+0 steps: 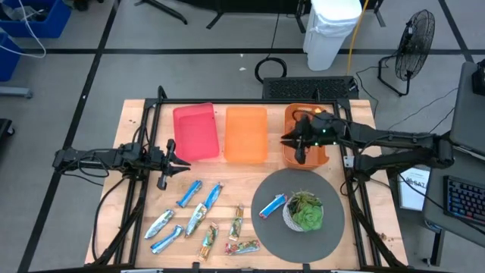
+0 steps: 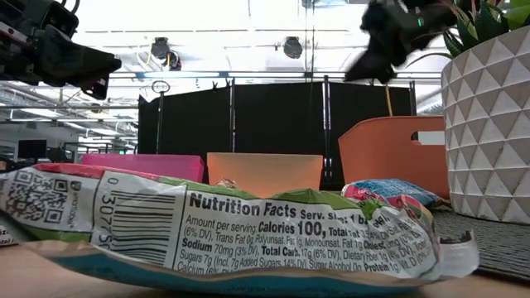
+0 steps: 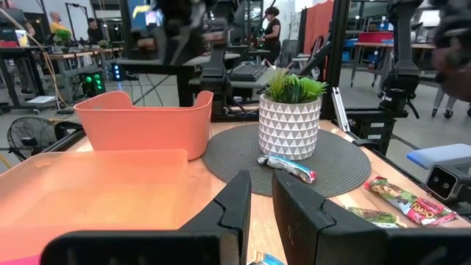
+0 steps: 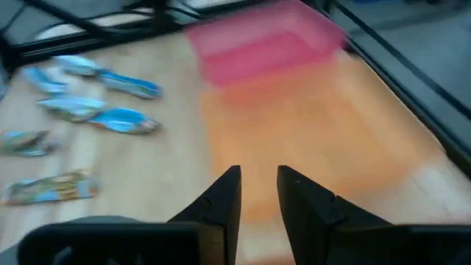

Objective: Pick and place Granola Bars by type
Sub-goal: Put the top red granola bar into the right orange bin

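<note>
Several granola bars [image 1: 203, 218] lie loose on the wooden table near its front edge, blue ones and green-gold ones mixed. One blue bar [image 1: 273, 205] lies on the round grey mat [image 1: 333, 227] beside the potted plant [image 1: 305, 213]. My right gripper [image 1: 294, 145] hovers above the dark orange bin [image 1: 324, 158] at the far right, open, with nothing between its fingers [image 4: 224, 193]. My left gripper [image 1: 179, 161] hangs level at the table's left, in front of the pink bin [image 1: 195, 133], slightly open and empty [image 3: 261, 177].
Three bins stand in a row at the far edge: pink, light orange [image 1: 246, 135] and dark orange. A green bar [image 2: 232, 232] lies close to the low camera. The black frame rails [image 1: 148, 152] run along the table's sides.
</note>
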